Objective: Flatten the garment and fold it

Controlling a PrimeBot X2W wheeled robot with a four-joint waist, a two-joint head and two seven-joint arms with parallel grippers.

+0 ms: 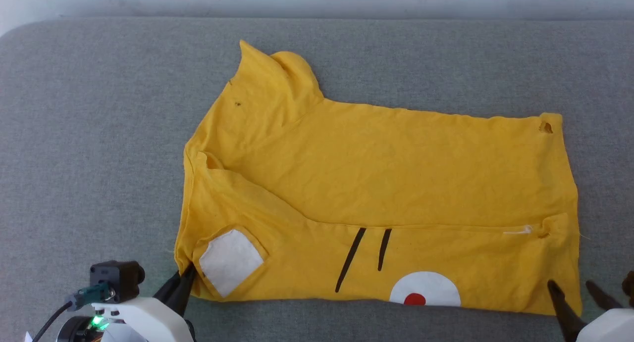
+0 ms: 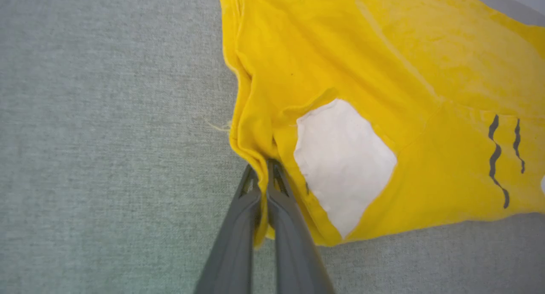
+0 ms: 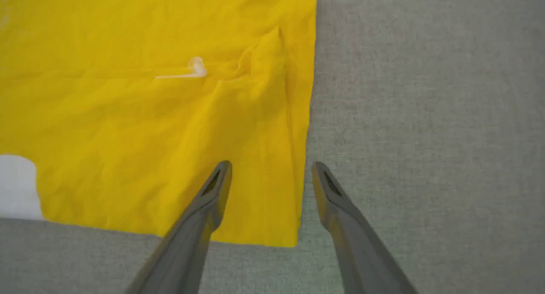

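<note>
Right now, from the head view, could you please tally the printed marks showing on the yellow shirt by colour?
Marks showing on the garment:
white patches: 2
black stripes: 2
red dot: 1
Total: 5

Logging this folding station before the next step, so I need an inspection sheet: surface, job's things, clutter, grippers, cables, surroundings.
Surface: grey cloth-covered table.
Job's things: yellow T-shirt lying spread, its near part folded over, showing a white patch and black stripes; small hole at the far right corner.
Clutter: nothing seen.
Grippers: left gripper shut on the T-shirt's near left corner; right gripper open, straddling the near right corner's edge.
Cables: black cable at the left wrist.
Surroundings: pale strip beyond the far edge.
</note>
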